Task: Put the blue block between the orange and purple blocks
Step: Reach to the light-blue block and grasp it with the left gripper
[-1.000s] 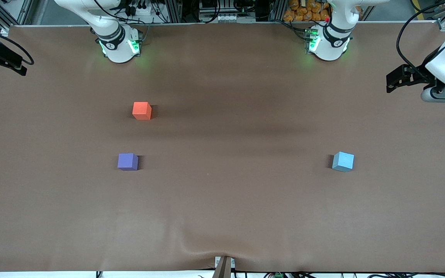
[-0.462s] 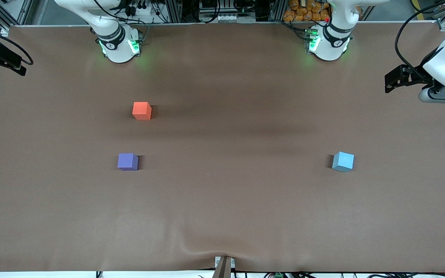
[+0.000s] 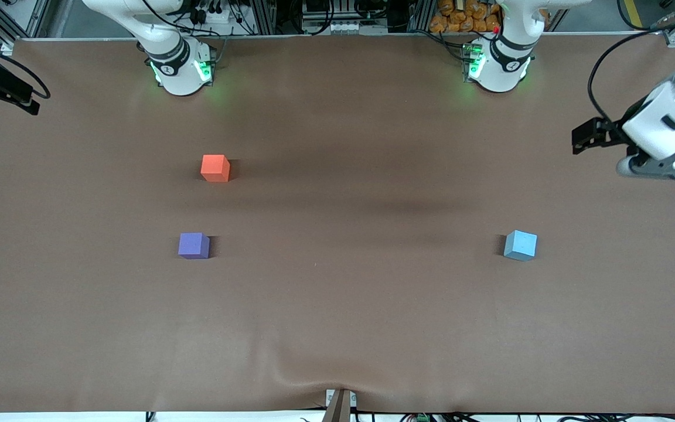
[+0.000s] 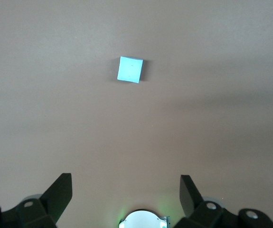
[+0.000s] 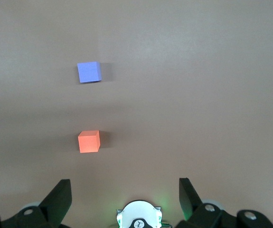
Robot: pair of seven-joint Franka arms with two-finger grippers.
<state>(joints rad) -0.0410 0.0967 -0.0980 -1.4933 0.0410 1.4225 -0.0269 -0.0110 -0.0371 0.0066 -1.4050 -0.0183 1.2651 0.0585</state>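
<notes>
three cubes on brown table (image 3: pixel 337 328): blue block (image 3: pixel 520 245) apart

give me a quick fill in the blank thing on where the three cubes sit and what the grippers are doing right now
1. The blue block lies toward the ____ arm's end of the table.
2. The cube nearer to the front camera than the orange block is coloured ____.
3. The left gripper has its fingers ____, holding nothing, up over the table with the blue block in its view.
4. The right gripper holds ____, fingers open above the purple block and the orange one.

Missing words: left; purple; open; nothing
</notes>
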